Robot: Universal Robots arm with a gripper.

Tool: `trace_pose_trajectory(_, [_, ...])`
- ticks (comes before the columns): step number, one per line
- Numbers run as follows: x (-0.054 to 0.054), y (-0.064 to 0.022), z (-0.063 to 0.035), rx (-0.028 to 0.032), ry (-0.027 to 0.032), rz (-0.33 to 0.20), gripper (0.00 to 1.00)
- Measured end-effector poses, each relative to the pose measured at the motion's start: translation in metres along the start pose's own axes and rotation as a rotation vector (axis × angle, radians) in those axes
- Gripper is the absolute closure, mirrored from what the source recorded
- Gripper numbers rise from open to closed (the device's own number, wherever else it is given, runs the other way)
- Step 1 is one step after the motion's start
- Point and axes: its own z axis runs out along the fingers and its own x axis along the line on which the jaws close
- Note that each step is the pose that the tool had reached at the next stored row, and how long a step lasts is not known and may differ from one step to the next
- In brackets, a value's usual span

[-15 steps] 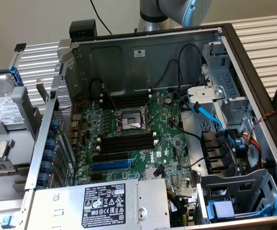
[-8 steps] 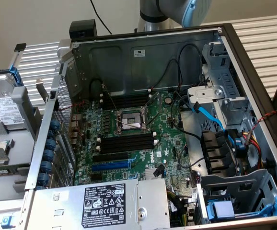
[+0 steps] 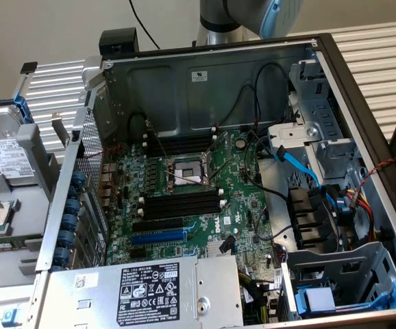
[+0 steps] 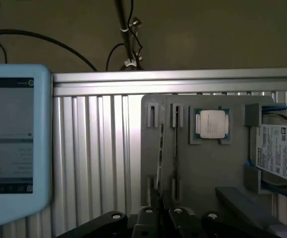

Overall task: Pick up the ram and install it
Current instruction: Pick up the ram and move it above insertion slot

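The ram point(image 4: 160, 156) shows as a thin stick held on edge in my gripper, above its empty slot in the grey parts tray point(image 4: 208, 173). A second thin stick point(image 4: 176, 148) stands in the slot beside it. My gripper point(image 4: 162, 210) hangs well above the tray, roughly over the near end of the second stick. In the exterior view the open computer case point(image 3: 205, 75) shows its green motherboard point(image 3: 236, 205), with black memory slots point(image 3: 181, 204) below the processor socket point(image 3: 184, 175) and more above it.
A processor chip point(image 4: 212, 123) and a hard drive point(image 4: 277, 153) also sit on the tray. A light-blue screen device point(image 4: 14, 148) lies beside it on the ribbed aluminium table point(image 4: 94, 158). In the case are a power supply point(image 3: 150, 288), cables and a blue data cable point(image 3: 297, 164).
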Motion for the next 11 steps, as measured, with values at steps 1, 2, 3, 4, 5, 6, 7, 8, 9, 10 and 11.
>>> trace_pose_trajectory(1, [0.000, -0.0021, -0.0046, 0.0000, 0.0000, 0.000, 0.86])
trace_pose_trajectory(2, [0.000, -0.0048, -0.0091, -0.0001, 0.0001, 0.000, 0.86])
trace_pose_trajectory(3, [-0.001, -0.0081, -0.0139, -0.0001, 0.0001, 0.000, 0.86])
trace_pose_trajectory(4, [-0.001, -0.0111, -0.0184, 0.0000, 0.0000, 0.000, 0.86])
trace_pose_trajectory(5, [-0.001, -0.0144, -0.0230, -0.0001, 0.0001, 0.000, 0.86])
trace_pose_trajectory(6, [-0.001, -0.0180, -0.0274, -0.0001, 0.0001, 0.000, 0.86])
trace_pose_trajectory(7, [-0.001, -0.0218, -0.0314, 0.0000, -0.0001, 0.000, 0.86])
trace_pose_trajectory(8, [-0.001, -0.0259, -0.0346, 0.0001, -0.0001, 0.000, 0.86])
trace_pose_trajectory(9, [-0.001, -0.0301, -0.0371, -0.0001, 0.0000, 0.000, 0.86])
trace_pose_trajectory(10, [-0.002, -0.0345, -0.0389, -0.0002, 0.0001, 0.000, 0.86])
trace_pose_trajectory(11, [-0.002, -0.0389, -0.0403, -0.0001, 0.0000, 0.000, 0.86])
